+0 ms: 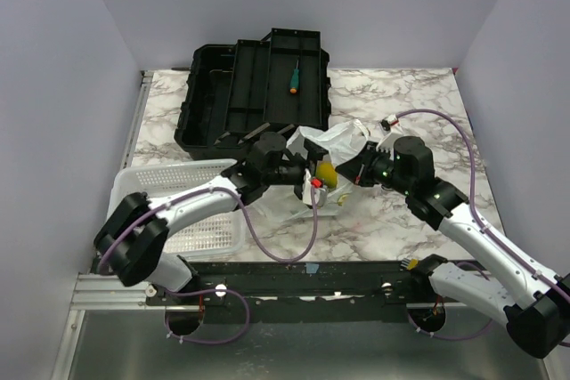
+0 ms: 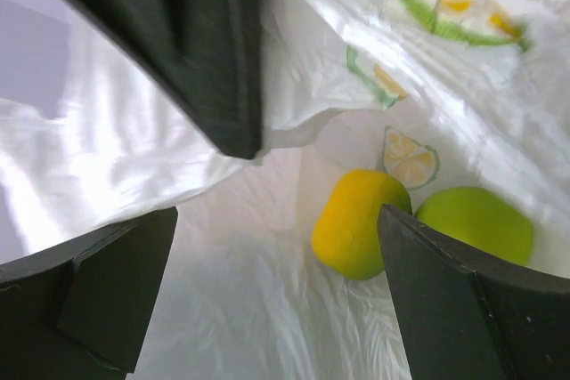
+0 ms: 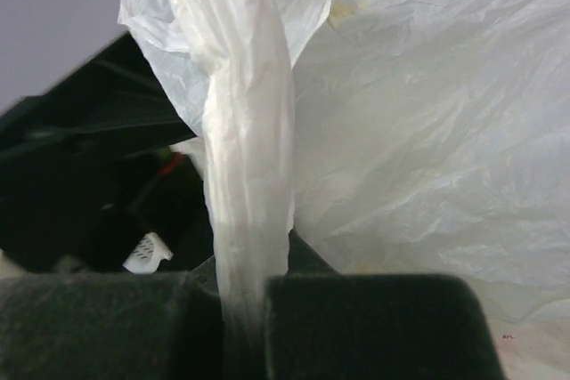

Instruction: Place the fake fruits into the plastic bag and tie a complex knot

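Note:
The white plastic bag (image 1: pixel 343 141) lies mid-table, its mouth held open. My right gripper (image 1: pixel 359 169) is shut on a twisted bag handle (image 3: pixel 249 157) and holds it up. My left gripper (image 1: pixel 309 173) is open at the bag's mouth, reaching inside. In the left wrist view a yellow-green fruit (image 2: pixel 356 222) and a green fruit (image 2: pixel 476 222) lie on the bag's inner plastic (image 2: pixel 258 300), just beyond my open left gripper (image 2: pixel 276 291). A yellow fruit (image 1: pixel 327 173) shows in the top view between the grippers. No knot is visible.
An open black toolbox (image 1: pixel 254 91) stands at the back with a green-handled screwdriver (image 1: pixel 293 77) in it. A white perforated basket (image 1: pixel 191 211) sits at the left front under the left arm. Marble tabletop (image 1: pixel 419 122) lies to the right.

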